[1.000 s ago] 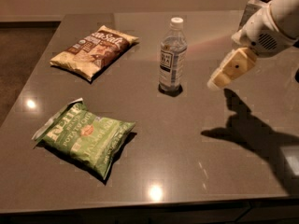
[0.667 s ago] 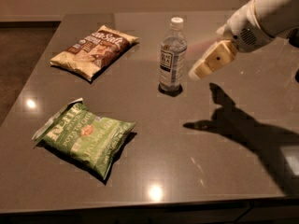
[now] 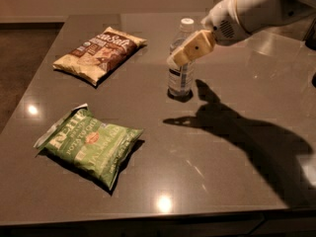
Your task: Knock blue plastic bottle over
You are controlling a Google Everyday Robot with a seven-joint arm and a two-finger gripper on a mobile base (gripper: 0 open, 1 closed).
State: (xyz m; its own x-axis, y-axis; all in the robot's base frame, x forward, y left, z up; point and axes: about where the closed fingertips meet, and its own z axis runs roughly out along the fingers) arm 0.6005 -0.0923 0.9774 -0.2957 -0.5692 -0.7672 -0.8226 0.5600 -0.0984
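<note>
The blue plastic bottle (image 3: 180, 78) stands upright near the middle of the dark table (image 3: 232, 147), its white cap at the top. My gripper (image 3: 180, 57) reaches in from the upper right on a white arm. Its tan fingers (image 3: 193, 48) lie across the bottle's upper body, covering part of it, at or very near touching it.
A brown chip bag (image 3: 101, 53) lies flat at the back left. A green chip bag (image 3: 89, 143) lies flat at the front left. The arm's shadow falls across the table on the right. The table's front edge runs along the bottom.
My gripper has moved left, from well right of the bottle to over its upper body. The bottle still stands upright in the same place.
</note>
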